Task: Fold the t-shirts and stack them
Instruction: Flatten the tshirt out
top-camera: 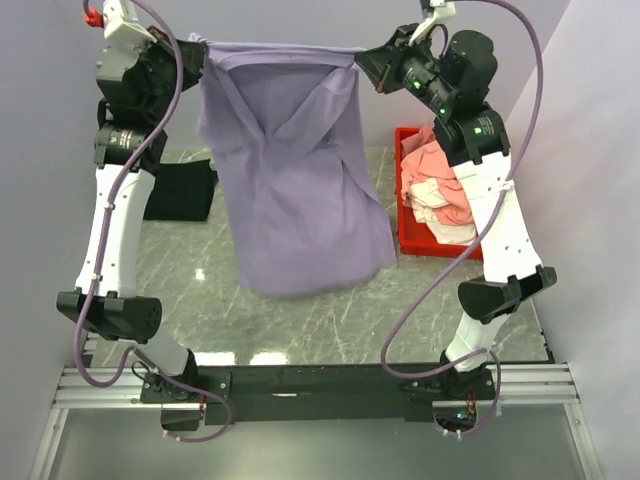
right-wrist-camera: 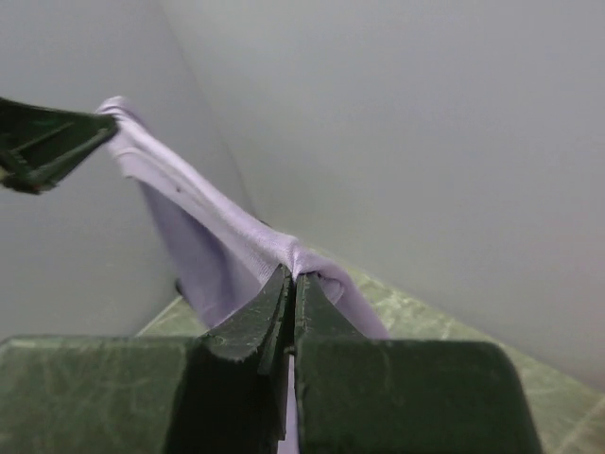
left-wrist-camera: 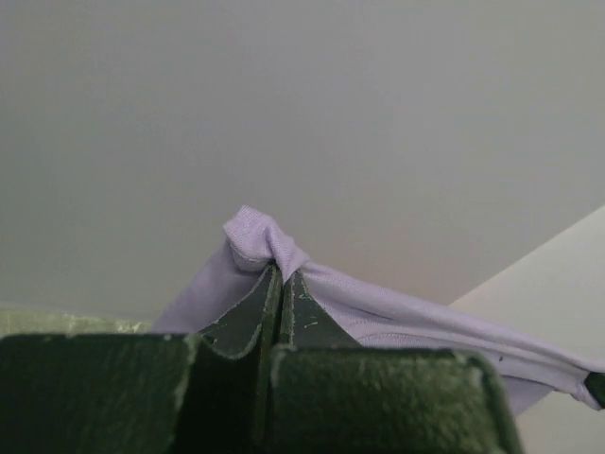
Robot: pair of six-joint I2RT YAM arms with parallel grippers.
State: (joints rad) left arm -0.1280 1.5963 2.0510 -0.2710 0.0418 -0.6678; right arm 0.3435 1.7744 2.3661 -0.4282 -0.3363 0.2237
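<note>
The lavender-purple t-shirt (top-camera: 295, 170) hangs stretched between both grippers high over the table, its lower hem near the marble top. My left gripper (top-camera: 200, 48) is shut on the shirt's left top corner (left-wrist-camera: 255, 236). My right gripper (top-camera: 362, 55) is shut on the right top corner (right-wrist-camera: 302, 255). The left gripper's fingers (right-wrist-camera: 47, 142) show at the far end of the shirt edge in the right wrist view. A black t-shirt (top-camera: 182, 190) lies flat on the table's left side. Salmon-pink (top-camera: 432, 165) and white (top-camera: 430, 215) t-shirts lie crumpled in the red tray (top-camera: 404, 140).
The red plastic tray stands at the table's right side, by the right arm. Grey walls close in the back and both sides. The marble table top (top-camera: 300, 320) shows below the hanging shirt.
</note>
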